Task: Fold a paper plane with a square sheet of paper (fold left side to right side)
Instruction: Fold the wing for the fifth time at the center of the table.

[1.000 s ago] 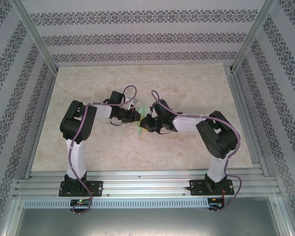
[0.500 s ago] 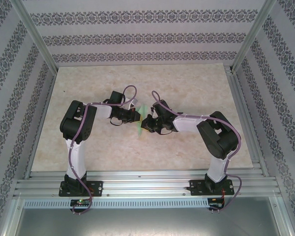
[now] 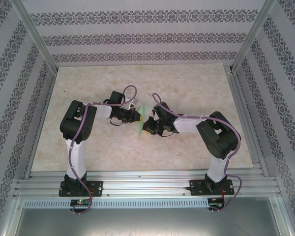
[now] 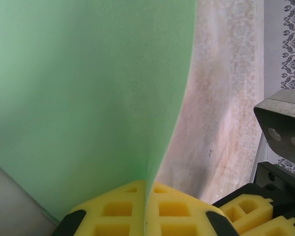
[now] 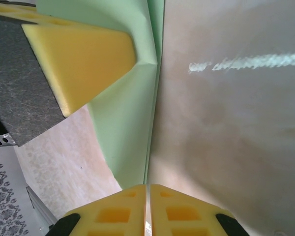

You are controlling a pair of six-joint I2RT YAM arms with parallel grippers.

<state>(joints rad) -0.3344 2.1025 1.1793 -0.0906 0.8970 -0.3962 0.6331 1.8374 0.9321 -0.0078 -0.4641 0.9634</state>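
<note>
Beige marbled table, patterned walls, apparently aluminium rails.

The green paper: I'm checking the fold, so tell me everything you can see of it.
The green paper is thin, matte and light green, doubled over along a crease. The left claw pinches it between shut yellow pads; the right claw is at its edge, not gripping it. It stands on edge between them, a narrow sliver from above. Whether it touches the table is unclear.
</note>
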